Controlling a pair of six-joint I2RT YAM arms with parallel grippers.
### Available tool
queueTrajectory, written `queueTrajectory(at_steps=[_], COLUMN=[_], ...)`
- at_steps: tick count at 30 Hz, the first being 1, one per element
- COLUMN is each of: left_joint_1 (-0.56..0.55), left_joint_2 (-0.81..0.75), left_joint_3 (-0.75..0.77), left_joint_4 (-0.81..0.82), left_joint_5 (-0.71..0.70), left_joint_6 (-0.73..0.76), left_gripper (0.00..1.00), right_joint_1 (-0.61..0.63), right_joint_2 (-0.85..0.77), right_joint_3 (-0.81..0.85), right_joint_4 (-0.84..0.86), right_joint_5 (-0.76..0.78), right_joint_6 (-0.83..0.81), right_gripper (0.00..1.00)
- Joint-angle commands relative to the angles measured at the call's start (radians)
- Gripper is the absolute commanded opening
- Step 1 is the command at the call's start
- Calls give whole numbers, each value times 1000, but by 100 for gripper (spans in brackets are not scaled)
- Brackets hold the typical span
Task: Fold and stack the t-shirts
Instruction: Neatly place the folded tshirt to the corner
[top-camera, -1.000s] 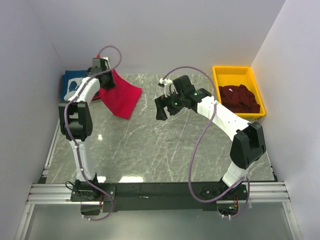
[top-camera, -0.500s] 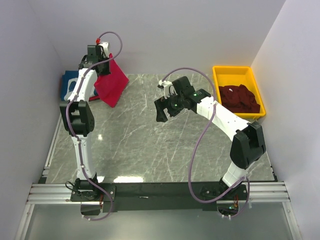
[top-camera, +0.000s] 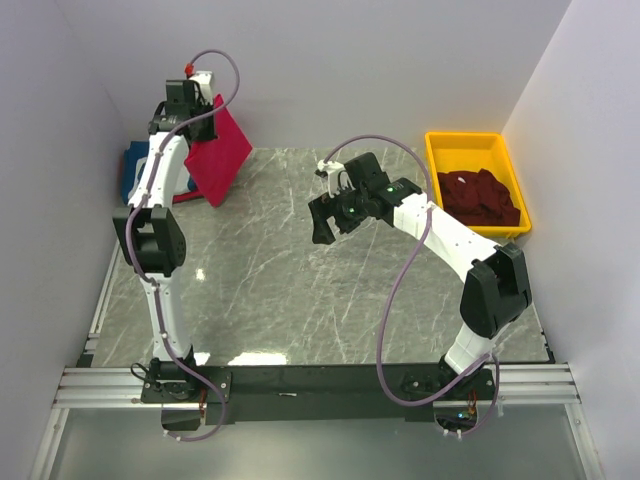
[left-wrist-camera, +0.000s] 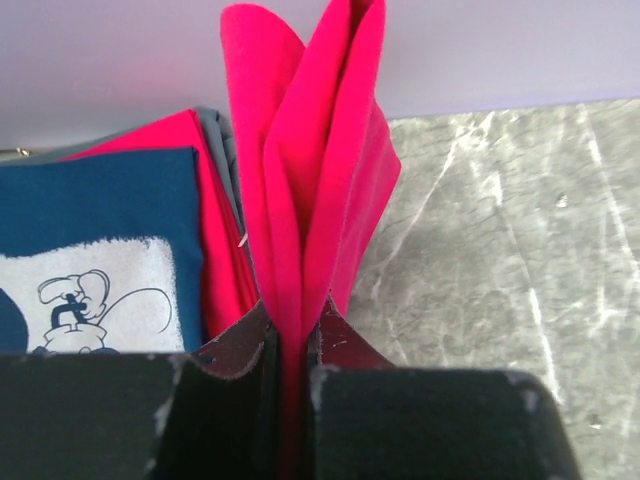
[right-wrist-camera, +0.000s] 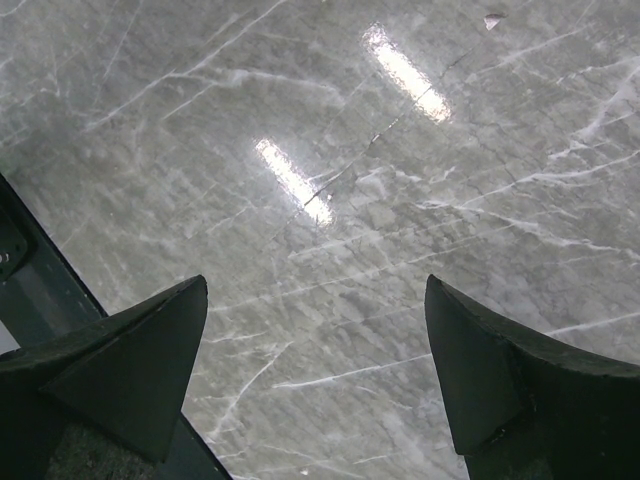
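- Red t-shirt (left-wrist-camera: 320, 180): folded, hanging in loose vertical layers, pinched at its edge by the left gripper (left-wrist-camera: 290, 340). It is lifted off the table (top-camera: 300, 290) at the far left corner, beside the wall.
- Left gripper: jaws closed tight on the red cloth.
- Stack at far left: navy t-shirt (left-wrist-camera: 100, 250) with white print on top, another red shirt (left-wrist-camera: 215, 230) beneath it. A thin grey layer shows at the edge, possibly a further garment.
- Right gripper (right-wrist-camera: 315, 370): fingers spread wide, holding nothing, poised above bare marble mid-table.
- Maroon t-shirts (top-camera: 485, 195): heaped unfolded inside the yellow bin (top-camera: 440, 150) at far right.
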Motion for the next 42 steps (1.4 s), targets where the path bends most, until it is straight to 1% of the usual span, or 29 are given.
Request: queueTrajectory(at_steps=[1, 9, 15, 17, 19, 24, 30, 35, 41, 42], left_joint_1=[1, 4, 16, 53, 65, 108, 151, 199, 232, 236], left_joint_2=[-120, -145, -163, -163, -160, -124, -101, -59, 8, 21], left_joint_3=[27, 33, -11, -28, -28, -5, -13, 15, 50, 47], left_joint_4=[45, 50, 76, 85, 88, 82, 114, 127, 169, 180], left_joint_5=[35, 29, 23, 21, 27, 47, 50, 55, 38, 31], left_joint_6=[-31, -39, -47, -45, -47, -47, -33, -33, -10, 33], left_gripper=[0, 0, 0, 0, 0, 0, 0, 0, 0, 0], right_joint_1=[3, 3, 3, 3, 4, 3, 3, 4, 4, 3], right_joint_2=[-7, 3, 10, 19, 33, 47, 64, 69, 76, 76], right_joint_3=[3, 9, 9, 15, 24, 37, 40, 38, 35, 37], right_joint_4=[6, 3, 6, 3, -1, -8, -12, -12, -11, -12], right_joint_5=[5, 9, 9, 11, 13, 17, 11, 13, 14, 16], right_joint_6=[-2, -1, 4, 5, 4, 1, 2, 2, 5, 4], right_gripper=[95, 96, 96, 96, 96, 96, 97, 97, 97, 97])
